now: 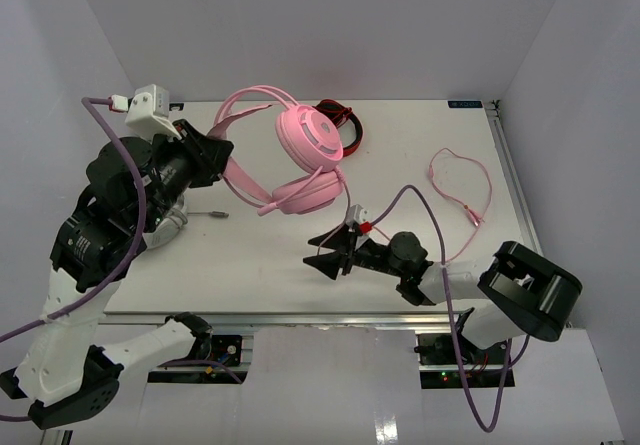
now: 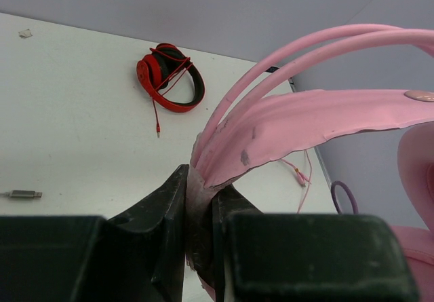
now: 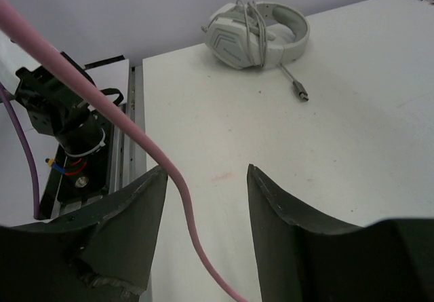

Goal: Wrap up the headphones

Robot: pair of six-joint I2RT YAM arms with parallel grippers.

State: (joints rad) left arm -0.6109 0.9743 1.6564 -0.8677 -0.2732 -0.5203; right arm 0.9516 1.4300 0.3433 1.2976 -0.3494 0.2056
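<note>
The pale pink headphones (image 1: 305, 155) are held up over the table's middle back, ear cups stacked and headband (image 1: 245, 105) arching left. My left gripper (image 1: 215, 153) is shut on the flat pink headband strap (image 2: 305, 122); in the left wrist view the gripper (image 2: 202, 183) pinches the strap's middle. The thin pink cable (image 1: 462, 183) loops on the table at the right. My right gripper (image 1: 318, 250) is open, low in front of the headphones. In the right wrist view a stretch of pink cable (image 3: 135, 132) runs between the open gripper (image 3: 205, 170), close to the left finger (image 3: 129, 214).
Red-and-black headphones (image 1: 345, 125) lie at the back, also in the left wrist view (image 2: 169, 78). Light grey-white headphones (image 3: 258, 24) with a wrapped cord lie at the table's left, mostly under my left arm (image 1: 165, 227); their plug (image 1: 220, 213) sticks out. Walls enclose the table.
</note>
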